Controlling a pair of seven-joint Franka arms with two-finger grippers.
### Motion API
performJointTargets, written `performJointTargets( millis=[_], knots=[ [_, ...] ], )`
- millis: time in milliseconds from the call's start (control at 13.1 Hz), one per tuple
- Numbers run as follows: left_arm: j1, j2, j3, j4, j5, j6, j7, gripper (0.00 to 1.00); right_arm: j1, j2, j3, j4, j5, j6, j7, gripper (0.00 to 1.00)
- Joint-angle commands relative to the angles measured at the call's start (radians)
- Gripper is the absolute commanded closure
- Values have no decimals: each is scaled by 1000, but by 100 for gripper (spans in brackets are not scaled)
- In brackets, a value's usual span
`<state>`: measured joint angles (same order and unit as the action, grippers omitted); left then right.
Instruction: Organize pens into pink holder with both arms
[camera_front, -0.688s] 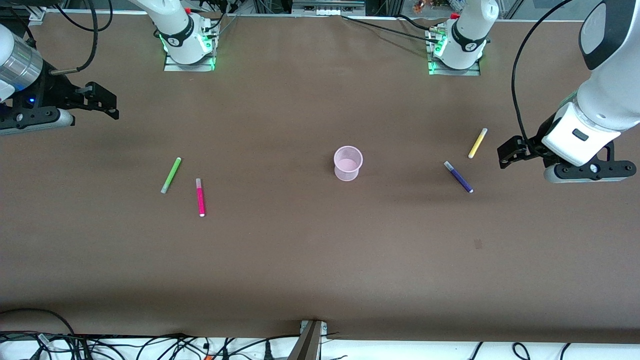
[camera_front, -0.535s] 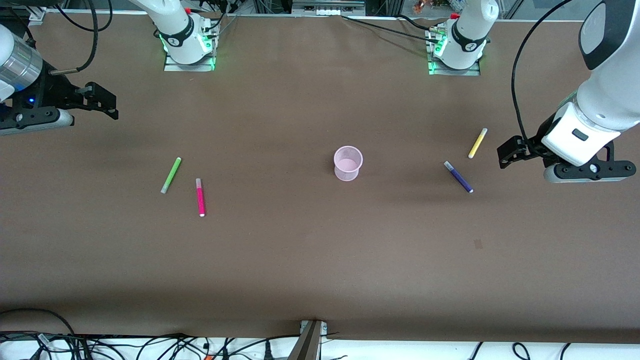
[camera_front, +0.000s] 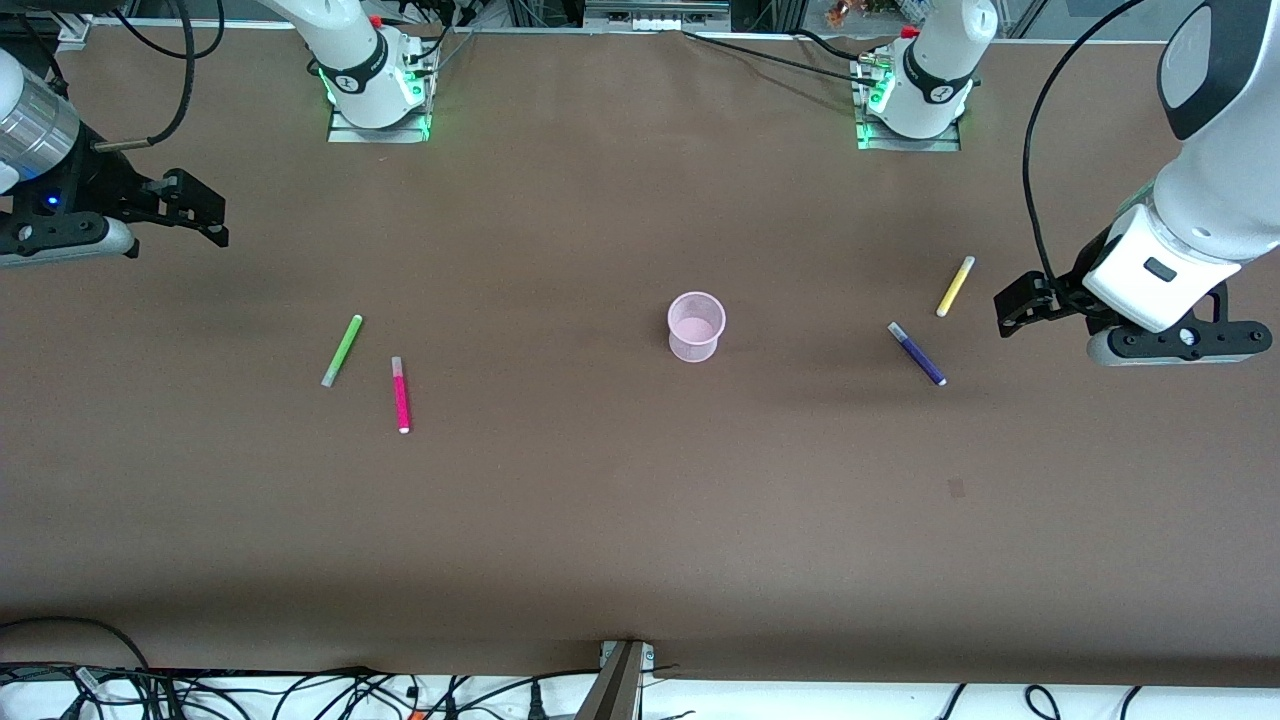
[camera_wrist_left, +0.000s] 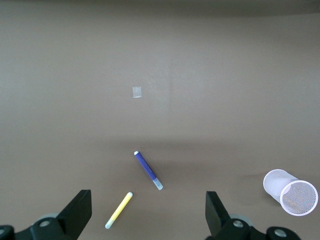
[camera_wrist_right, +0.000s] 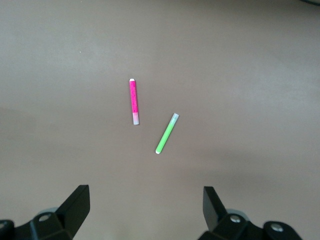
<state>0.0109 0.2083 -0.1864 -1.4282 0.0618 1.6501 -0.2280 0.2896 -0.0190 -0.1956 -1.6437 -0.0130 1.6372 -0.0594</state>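
A robotics lab bench was shown: a wide table (camera_front: 640, 520) covered in plain brown sheeting, with two arm bases (camera_front: 375, 85) bolted along one edge and lit by green status lights. Loose black cables (camera_front: 300, 695) were tangled along the opposite edge, and metal framing (camera_front: 655, 12) was seen past the bases.

The small translucent pale-pink round cup (camera_front: 696, 326) stands mid-table. Toward the right arm's end lie the thin green marker pen (camera_front: 342, 350) and, beside it and nearer the camera, the magenta-pink marker pen (camera_front: 401, 395). Toward the left arm's end lie the yellow marker pen (camera_front: 955, 286) and, nearer the camera, the purple marker pen (camera_front: 917, 354).
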Motion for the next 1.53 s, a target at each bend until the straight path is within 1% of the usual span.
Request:
performJointTargets(
  millis=[0, 229, 382, 535, 688, 841, 994, 1147, 1300, 1453],
  knots=[
    [-6, -1, -5, 18, -17, -18, -5, 0, 3, 14, 5, 22, -5, -7, 15, 0],
    [6, 3, -4, 17, -19, -18, 10, 0, 2, 33, 5, 25, -2, -8, 3, 0],
    [24, 8, 2, 2, -19, -19, 15, 0, 16, 39, 16, 24, -10, -10, 6, 0],
    [72, 22, 4, -9, -19, -35, 12, 0, 23, 36, 18, 22, -12, -29, 3, 0],
    [109, 64, 4, -26, -20, -33, -10, 0, 28, 25, 19, 28, -12, -43, -4, 0],
    [133, 126, 4, -31, -19, -27, -89, 0, 28, 22, 19, 33, -12, -66, -7, 0],
    [146, 190, 5, -37, -20, -1, -128, 0, 28, 34, 27, 32, -10, -104, -2, 0],
    [146, 230, 5, -98, -19, 83, -210, 0, 28, 34, 32, 30, -10, -123, 0, 0],
    [146, 230, 5, -225, -19, 237, -298, 0, 31, 40, 33, 22, -9, -120, 0, 0],
    [146, 232, 5, -340, -19, 380, -387, 0, 55, 71, 32, 21, -10, -112, 0, 0]
  ],
)
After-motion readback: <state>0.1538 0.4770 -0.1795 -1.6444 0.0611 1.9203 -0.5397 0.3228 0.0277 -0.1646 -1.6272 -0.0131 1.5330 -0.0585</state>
